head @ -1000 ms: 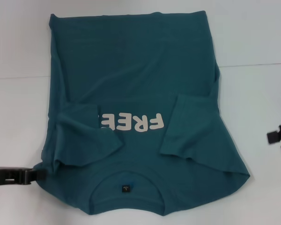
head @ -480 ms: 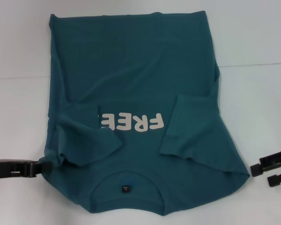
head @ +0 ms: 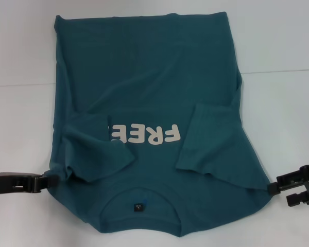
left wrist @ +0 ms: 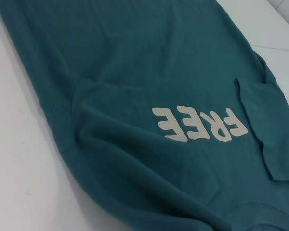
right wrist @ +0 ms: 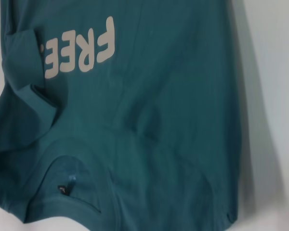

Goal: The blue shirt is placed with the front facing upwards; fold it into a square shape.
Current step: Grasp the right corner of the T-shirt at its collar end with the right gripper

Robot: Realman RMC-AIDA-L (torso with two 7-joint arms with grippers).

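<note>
The blue shirt (head: 149,98) lies front-up on the white desk (head: 283,46), its long axis running straight away from me. The collar (head: 139,198) with its small dark neck label (head: 138,207) is at the near edge and the hem at the far edge. The white "FREE" print (head: 144,134) reads upside down from my head view. Both sleeves are folded inward over the chest: the left sleeve (head: 95,152) covers the end of the print, and the right sleeve (head: 208,139) lies just beside its start.

My left tool (head: 44,181) sits low at the shirt's near left edge, pinching the cloth by the shoulder. My right tool (head: 283,191) is at the near right corner of the shirt, its fingers spread, their tips just at the cloth's edge.
</note>
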